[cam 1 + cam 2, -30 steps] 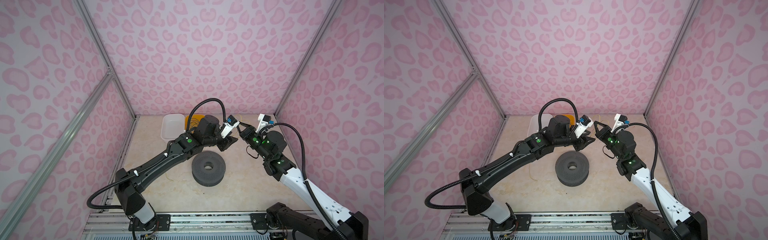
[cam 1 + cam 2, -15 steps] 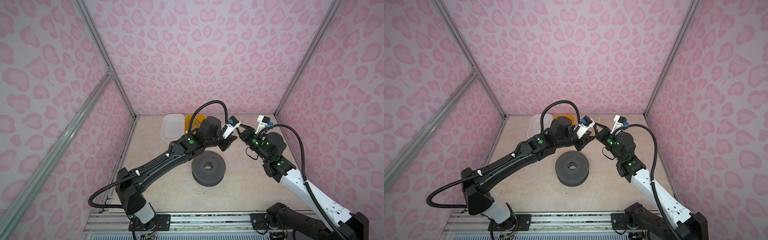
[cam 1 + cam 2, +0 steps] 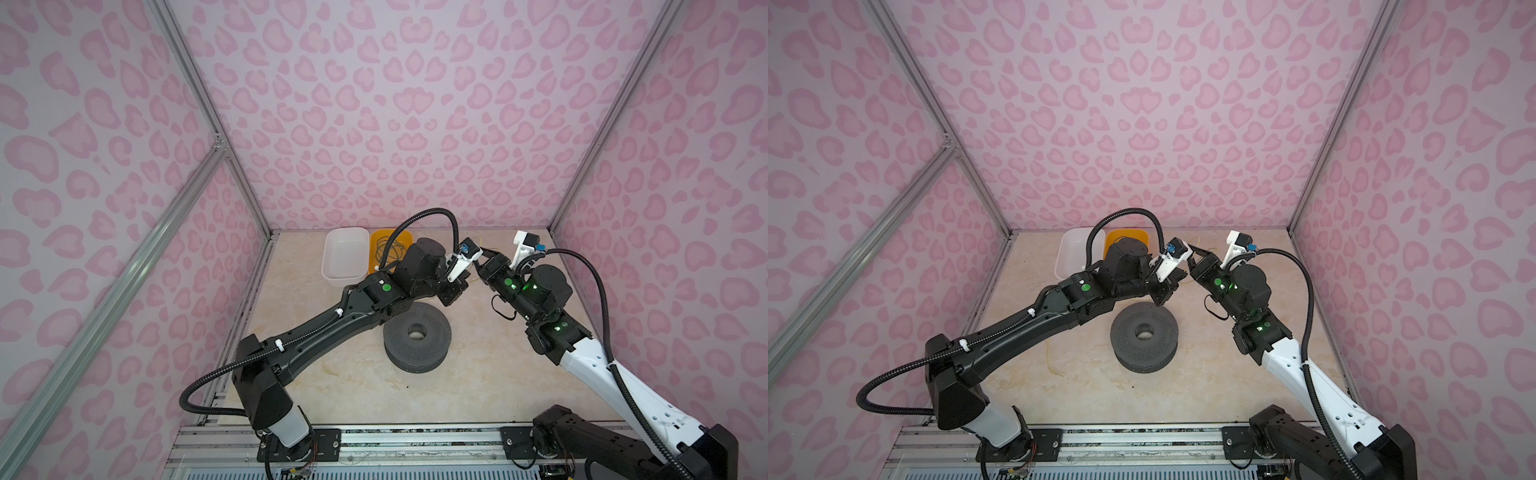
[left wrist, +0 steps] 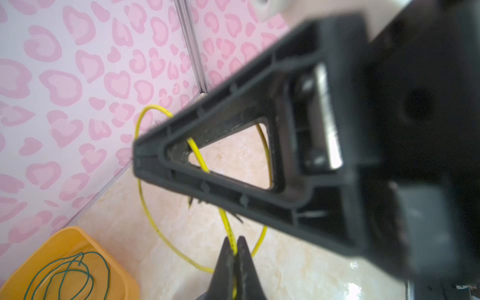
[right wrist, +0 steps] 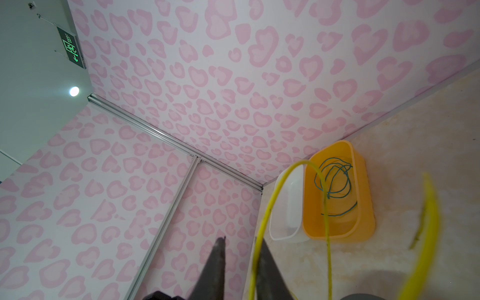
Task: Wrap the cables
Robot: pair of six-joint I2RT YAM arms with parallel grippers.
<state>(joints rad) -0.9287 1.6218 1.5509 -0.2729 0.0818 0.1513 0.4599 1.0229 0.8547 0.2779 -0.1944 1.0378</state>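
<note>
The yellow cable (image 4: 230, 228) loops above the marble floor near the back wall, and my left gripper (image 4: 235, 242) is shut on one strand of it. In the right wrist view my right gripper (image 5: 242, 249) is open, with the yellow cable (image 5: 262, 223) running between its fingers against one of them. In both top views the two grippers, left (image 3: 459, 286) and right (image 3: 482, 262), meet tip to tip behind the spool. The green cable (image 5: 335, 187) lies coiled in the orange bin (image 3: 376, 245).
A dark grey perforated spool (image 3: 417, 343) sits mid-floor in front of the grippers. A white bin (image 3: 345, 257) stands beside the orange bin at the back left. A yellow strand (image 3: 1050, 361) trails on the floor left of the spool. Pink walls enclose three sides.
My left gripper has moved in towards the right one and shut on the yellow cable. My right gripper, shut before, has opened.
</note>
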